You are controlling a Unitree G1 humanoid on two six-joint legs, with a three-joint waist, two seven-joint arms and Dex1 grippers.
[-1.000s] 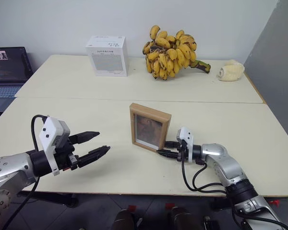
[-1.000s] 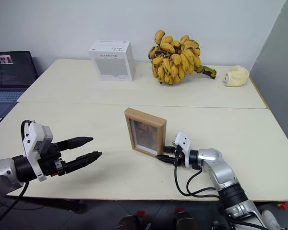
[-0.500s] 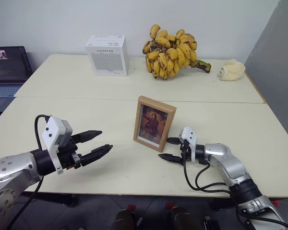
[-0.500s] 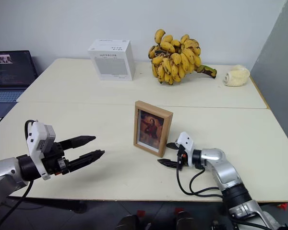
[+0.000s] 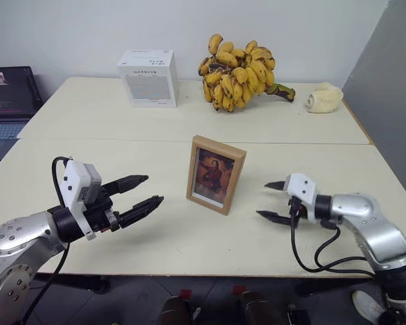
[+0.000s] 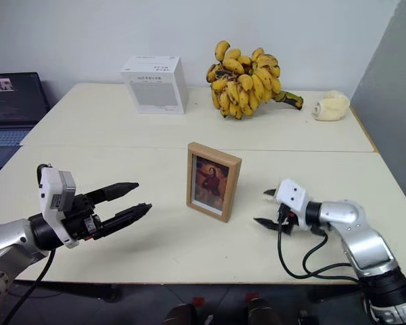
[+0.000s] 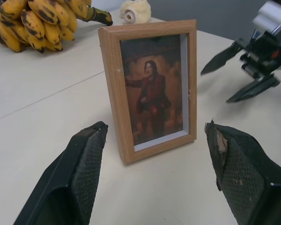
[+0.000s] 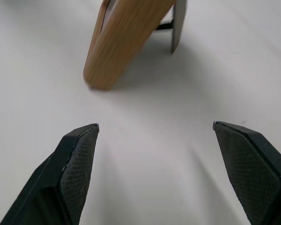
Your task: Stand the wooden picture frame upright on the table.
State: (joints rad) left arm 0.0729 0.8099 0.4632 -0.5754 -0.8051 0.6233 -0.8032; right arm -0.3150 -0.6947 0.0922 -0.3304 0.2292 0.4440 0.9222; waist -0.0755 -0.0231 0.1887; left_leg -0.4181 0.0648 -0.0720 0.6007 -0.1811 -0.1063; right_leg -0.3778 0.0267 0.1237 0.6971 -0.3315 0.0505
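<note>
The wooden picture frame (image 5: pixel 215 174) stood upright at centre frame on the table (image 5: pixel 88 108), portrait facing the camera, its stand propped behind in the right wrist view. The right gripper (image 5: pixel 275 200), centre right and apart from the frame, had jaws spread wide and empty. The left gripper (image 5: pixel 140 193), lower left, was likewise wide open, holding nothing. The task appeared complete; any next move called only for clearing both arms without nudging the frame.
</note>
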